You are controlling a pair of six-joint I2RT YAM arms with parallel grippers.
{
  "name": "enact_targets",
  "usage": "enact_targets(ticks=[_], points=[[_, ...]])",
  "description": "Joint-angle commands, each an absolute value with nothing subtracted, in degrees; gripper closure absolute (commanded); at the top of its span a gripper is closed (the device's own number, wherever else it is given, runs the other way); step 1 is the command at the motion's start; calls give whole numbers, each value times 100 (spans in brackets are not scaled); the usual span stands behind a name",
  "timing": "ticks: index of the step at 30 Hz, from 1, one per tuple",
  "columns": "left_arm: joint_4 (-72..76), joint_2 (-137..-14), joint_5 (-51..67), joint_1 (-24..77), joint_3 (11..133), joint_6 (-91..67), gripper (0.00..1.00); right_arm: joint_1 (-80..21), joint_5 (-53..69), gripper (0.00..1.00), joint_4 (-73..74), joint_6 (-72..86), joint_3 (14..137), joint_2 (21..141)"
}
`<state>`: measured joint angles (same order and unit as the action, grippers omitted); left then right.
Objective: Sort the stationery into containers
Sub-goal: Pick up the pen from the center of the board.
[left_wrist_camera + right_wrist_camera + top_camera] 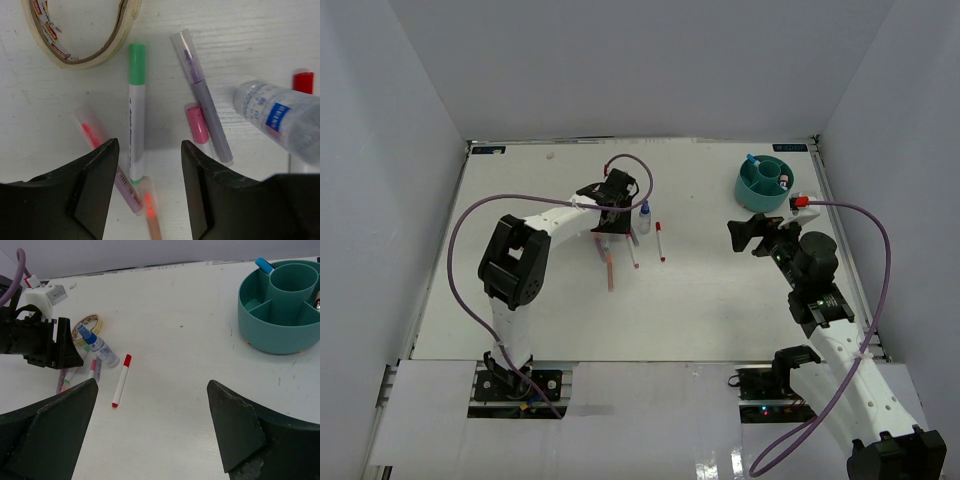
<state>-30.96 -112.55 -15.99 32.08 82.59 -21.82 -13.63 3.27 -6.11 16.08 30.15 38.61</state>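
Note:
My left gripper [147, 150] hangs low over a cluster of pens, jaws open. A green-capped white pen [136, 115] lies between the fingers, touching neither. Beside it lie a pink-capped pen [196, 125], a clear purple pen [202, 95], two clear orange-tinted pens [90, 130] and a red-capped pen [121, 381]. The clear blue-capped bottle [280, 120] lies to their right, and a tan tape loop [75, 61] lies beyond. The teal organiser [270, 335] stands at the far right with a blue-capped pen [263, 265] in it. My right gripper [152, 385] is open and empty, hovering near the organiser [767, 182].
White walls close in the table on three sides. The left arm's purple cable [470, 240] loops over the left side of the table. Bare tabletop [710, 290] lies between the pen cluster and the right arm.

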Motion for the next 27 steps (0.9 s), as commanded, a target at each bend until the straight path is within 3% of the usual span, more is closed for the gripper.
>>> enact_targets(ticks=[1, 19, 27], points=[[-3252, -11259, -1547, 3015, 8481, -2145, 37, -1397, 220, 4, -870, 1556, 2988, 3867], [-3419, -11918, -1327, 2953, 8807, -2109, 48, -1389, 167, 4, -888, 1520, 2979, 3964], [-3419, -12015, -1292, 2953, 8850, -2127, 58, -1389, 150, 4, -888, 1520, 2962, 3920]])
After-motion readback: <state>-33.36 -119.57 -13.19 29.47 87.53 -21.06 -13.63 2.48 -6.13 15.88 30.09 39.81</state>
